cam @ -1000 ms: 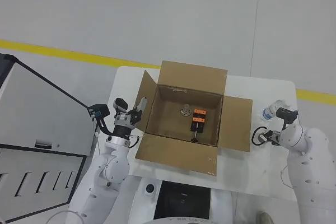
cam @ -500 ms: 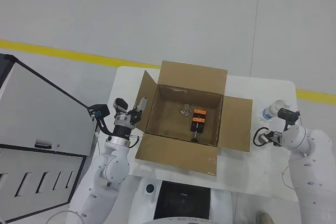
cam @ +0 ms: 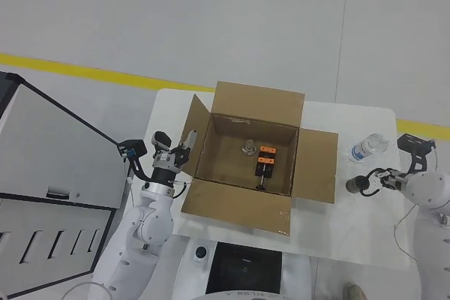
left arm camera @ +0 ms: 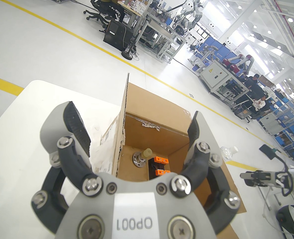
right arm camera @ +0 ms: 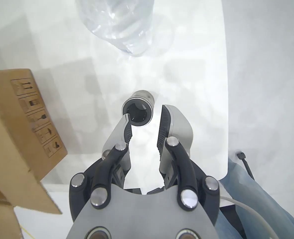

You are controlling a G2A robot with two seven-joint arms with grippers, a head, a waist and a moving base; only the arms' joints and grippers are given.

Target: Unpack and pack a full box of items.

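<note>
We see an open cardboard box (cam: 259, 99) in the middle of a white table (cam: 349, 229). It holds a flanged metal part (cam: 248, 147) and an orange-and-black part (cam: 265, 159). The right gripper (right arm camera: 145, 113) has its claw apart, tips just at a small metal cylinder (right arm camera: 137, 107) on the table beside the box, near a clear water bottle (right arm camera: 117, 13). The left gripper (left arm camera: 132, 114), claw wide apart, hangs beside the box's left flap.
</note>
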